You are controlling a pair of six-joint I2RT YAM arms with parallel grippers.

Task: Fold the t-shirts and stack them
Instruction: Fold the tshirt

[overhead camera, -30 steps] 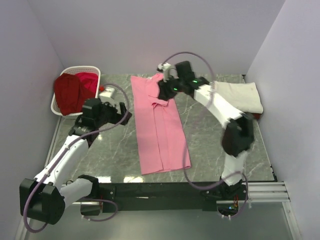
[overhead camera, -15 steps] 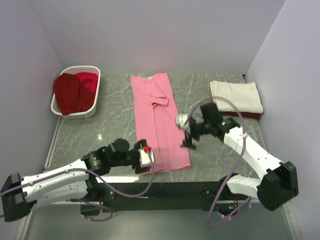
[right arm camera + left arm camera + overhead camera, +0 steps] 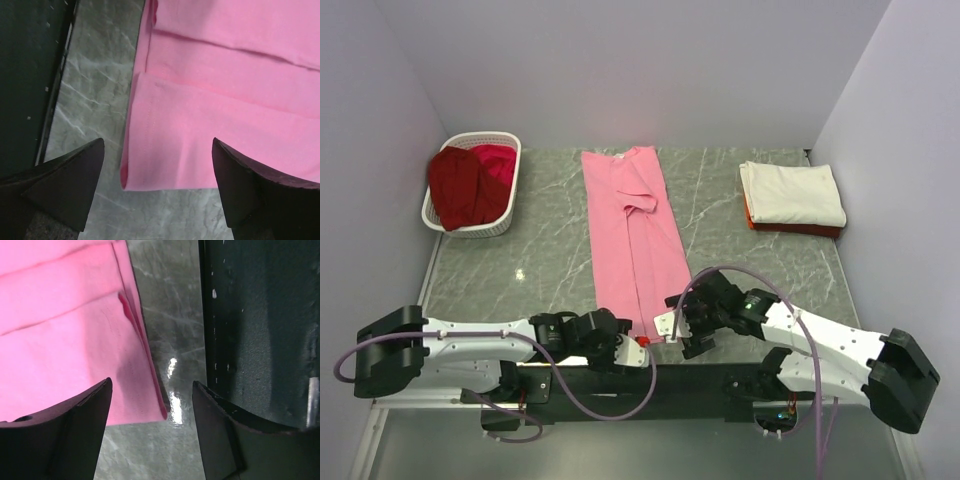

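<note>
T-shirts sit in three places here. The pink t-shirt (image 3: 635, 235) lies flat in the middle of the table (image 3: 540, 270). It is folded lengthwise into a long strip, with the collar at the far end and the hem at the near edge.

At the hem's near-left corner we find the left gripper (image 3: 638, 346) with its jaws apart. In its wrist view that corner lies on the marble between them, unpinched. We cannot tell whether they touch the cloth. The right gripper (image 3: 672, 326) is at the near-right corner, its jaws spread wide above the hem and holding nothing.

At the far right, a folded cream-white t-shirt (image 3: 792, 193) rests on an orange-red t-shirt (image 3: 798, 229). At the far left, the white basket (image 3: 472, 229) holds a dark red t-shirt (image 3: 455, 188) and a crimson t-shirt (image 3: 496, 165), bunched together.
</note>
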